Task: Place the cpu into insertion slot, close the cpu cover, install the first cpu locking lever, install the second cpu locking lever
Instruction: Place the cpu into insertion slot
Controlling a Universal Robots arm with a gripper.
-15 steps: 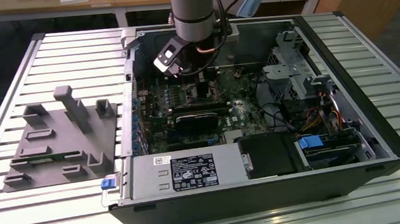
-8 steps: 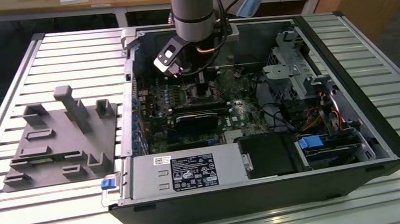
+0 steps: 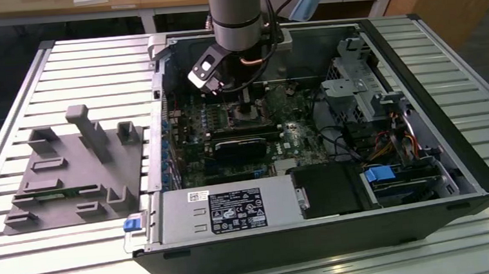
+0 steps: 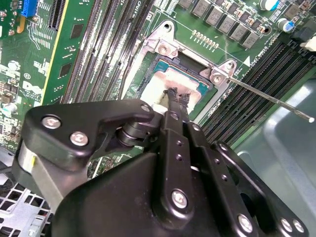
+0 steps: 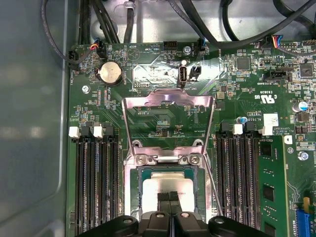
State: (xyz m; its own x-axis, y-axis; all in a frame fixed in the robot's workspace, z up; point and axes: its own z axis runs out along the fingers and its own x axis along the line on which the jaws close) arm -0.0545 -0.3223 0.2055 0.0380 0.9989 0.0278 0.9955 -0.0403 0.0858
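tool point(image 5: 169, 196) fingers together, no gap to speak of, tips resting on or just above the top of the cpu point(image 5: 152, 190); contact not certain. cpu lies flat in the insertion slot point(image 5: 130, 193), silver top up. cpu cover point(image 5: 168, 99) open, swung up off the slot, board showing through its window. one thin locking lever point(image 4: 271, 101) unlatched, sticking out from the slot corner over the memory slots point(image 4: 256, 74). in the exterior view the arm reaches straight down into the open computer case point(image 3: 320, 235), which lies on the slatted desk point(image 3: 444, 39). grey fixture point(image 3: 74, 168) on the desk toward the exterior view's left, well apart from the tool.
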